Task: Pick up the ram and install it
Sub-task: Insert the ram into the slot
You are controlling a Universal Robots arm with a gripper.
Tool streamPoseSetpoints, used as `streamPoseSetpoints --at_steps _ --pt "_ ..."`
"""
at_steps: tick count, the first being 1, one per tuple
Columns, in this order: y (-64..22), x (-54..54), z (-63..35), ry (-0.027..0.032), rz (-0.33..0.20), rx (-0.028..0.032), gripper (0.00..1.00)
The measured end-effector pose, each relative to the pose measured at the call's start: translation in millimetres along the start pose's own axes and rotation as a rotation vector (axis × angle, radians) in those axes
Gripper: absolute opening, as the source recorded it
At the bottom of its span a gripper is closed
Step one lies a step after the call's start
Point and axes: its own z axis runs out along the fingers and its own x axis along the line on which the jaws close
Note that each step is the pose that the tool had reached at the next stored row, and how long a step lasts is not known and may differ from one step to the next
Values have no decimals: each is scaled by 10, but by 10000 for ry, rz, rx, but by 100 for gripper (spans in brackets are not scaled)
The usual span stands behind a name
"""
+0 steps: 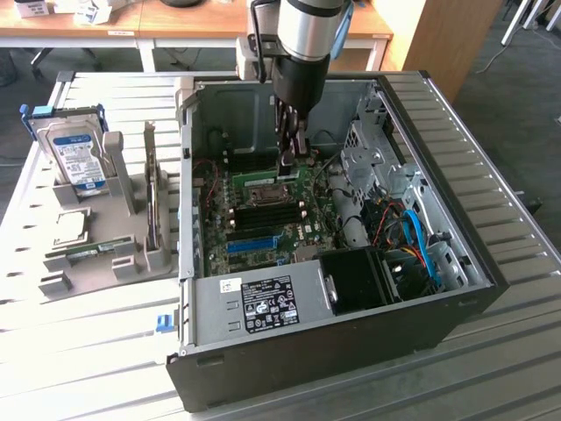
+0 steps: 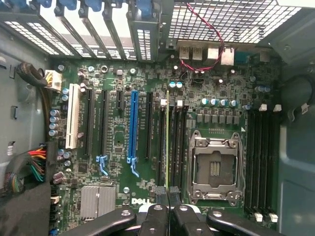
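Now: seating step, as I judge it. The gripper [image 2: 168, 199] is down inside the case [image 1: 263, 303], over the motherboard [image 2: 118, 147]. Its jaws are nearly closed, pinching the ram [image 2: 167, 147] by the edge nearest the wrist. The wrist view sees the stick edge-on, a thin yellow-green line running away from the gripper.

Position: the ram lies lengthwise along the black memory slots [image 2: 161, 142], just beside the CPU socket [image 2: 215, 167] and well apart from the blue slot [image 2: 133, 123]. Cannot tell whether its far edge is already in a slot or just above one.

To do this well (judgement):
- The stick should stand upright and parallel to its slot, not skewed toward a neighbour.
- The notch must match the slot key.
- The white end latches [image 2: 164, 102] should be open.
- The push should go straight down and evenly, since a thin board gripped at one spot can rock or bend.
- Closely packed slots leave little room for sideways error.
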Motion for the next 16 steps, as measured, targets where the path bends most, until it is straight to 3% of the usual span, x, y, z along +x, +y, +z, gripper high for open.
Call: streamPoseSetpoints --at_steps 16 --pt "-1 0 16 -7 201 4 12"
